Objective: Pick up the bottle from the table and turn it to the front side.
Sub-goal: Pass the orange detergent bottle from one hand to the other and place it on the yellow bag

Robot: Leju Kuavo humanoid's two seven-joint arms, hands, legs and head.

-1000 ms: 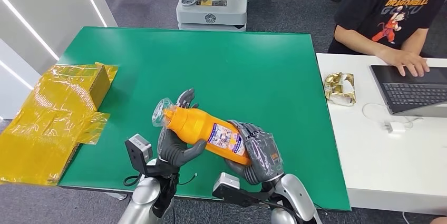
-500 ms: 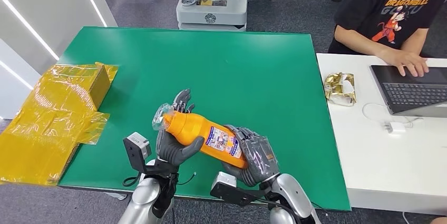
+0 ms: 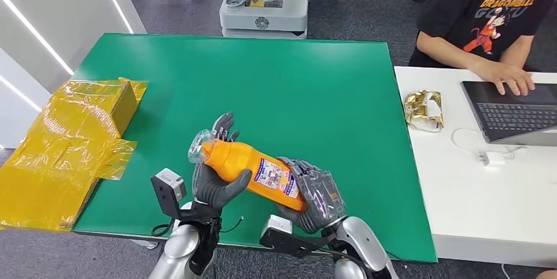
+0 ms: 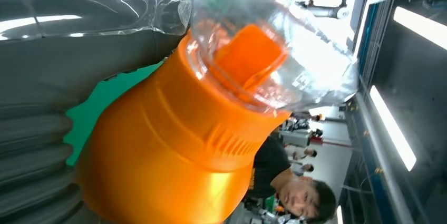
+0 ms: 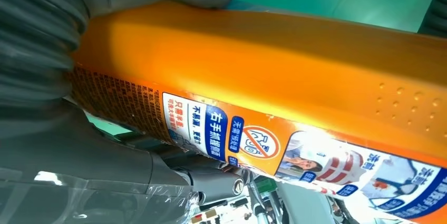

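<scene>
While both hands (image 3: 220,184) (image 3: 314,193) grip, one bottle (image 3: 253,166) tilts.

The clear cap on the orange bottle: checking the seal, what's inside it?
Through the clear cap an orange nozzle shows atop the bottle; its tip and any seal stay unclear behind glare.

The scene is evenly and brightly lit from overhead, with only soft shadows on the green table (image 3: 295,88). Ceiling light strips blow out white in the left wrist view. Glare streaks the orange bottle (image 5: 274,60), and its clear cap (image 4: 274,50) looks soft at close range.
</scene>
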